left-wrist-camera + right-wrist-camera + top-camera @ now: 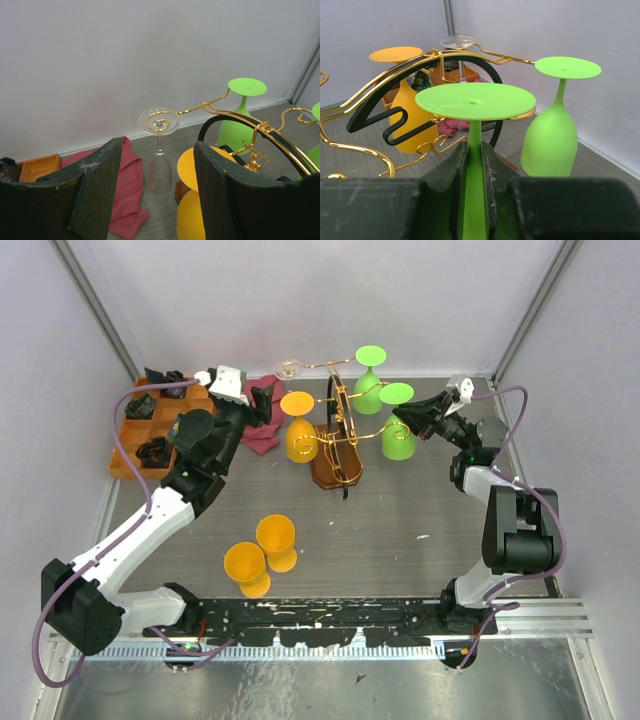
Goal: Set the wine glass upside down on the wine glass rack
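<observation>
Pinching the slim stem of a glossy green wine glass (pixel 475 102), right gripper (pixel 475 150); left gripper (pixel 157 165) spread.

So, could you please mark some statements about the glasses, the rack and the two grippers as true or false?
1. The right gripper is shut on the stem of a green glass. True.
2. The left gripper holds the clear glass. False: it is open and empty, and the clear glass hangs upside down on the rack beyond it.
3. Two orange glasses are on the table, off the rack. True.
4. Only green glasses hang on the rack. False: an orange glass hangs there too, and so does the clear one.
</observation>
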`<state>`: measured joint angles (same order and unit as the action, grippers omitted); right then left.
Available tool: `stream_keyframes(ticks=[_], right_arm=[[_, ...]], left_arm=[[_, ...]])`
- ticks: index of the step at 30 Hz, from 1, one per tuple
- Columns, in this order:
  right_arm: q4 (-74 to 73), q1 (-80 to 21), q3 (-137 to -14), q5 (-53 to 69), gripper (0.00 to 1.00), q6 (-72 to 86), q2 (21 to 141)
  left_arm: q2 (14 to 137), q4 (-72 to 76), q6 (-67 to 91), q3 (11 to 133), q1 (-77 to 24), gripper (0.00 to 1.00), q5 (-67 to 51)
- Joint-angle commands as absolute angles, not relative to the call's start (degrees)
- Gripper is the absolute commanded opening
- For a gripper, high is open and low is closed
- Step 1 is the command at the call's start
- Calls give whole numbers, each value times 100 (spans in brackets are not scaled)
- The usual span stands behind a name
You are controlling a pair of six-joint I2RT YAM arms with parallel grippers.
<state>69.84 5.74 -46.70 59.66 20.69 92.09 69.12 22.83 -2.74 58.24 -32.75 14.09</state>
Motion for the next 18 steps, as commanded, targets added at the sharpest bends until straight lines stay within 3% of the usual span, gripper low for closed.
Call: stream_keyframes(ticks=[1, 18], right_arm=[[7471, 505, -5051, 6049, 1, 2183, 9376], [8066, 12, -5836, 5915, 1, 2728, 10435]], left_arm=[[7002, 2419, -342, 6016, -3252, 66, 1459], [7110, 2437, -542, 6069, -3243, 66, 1509]])
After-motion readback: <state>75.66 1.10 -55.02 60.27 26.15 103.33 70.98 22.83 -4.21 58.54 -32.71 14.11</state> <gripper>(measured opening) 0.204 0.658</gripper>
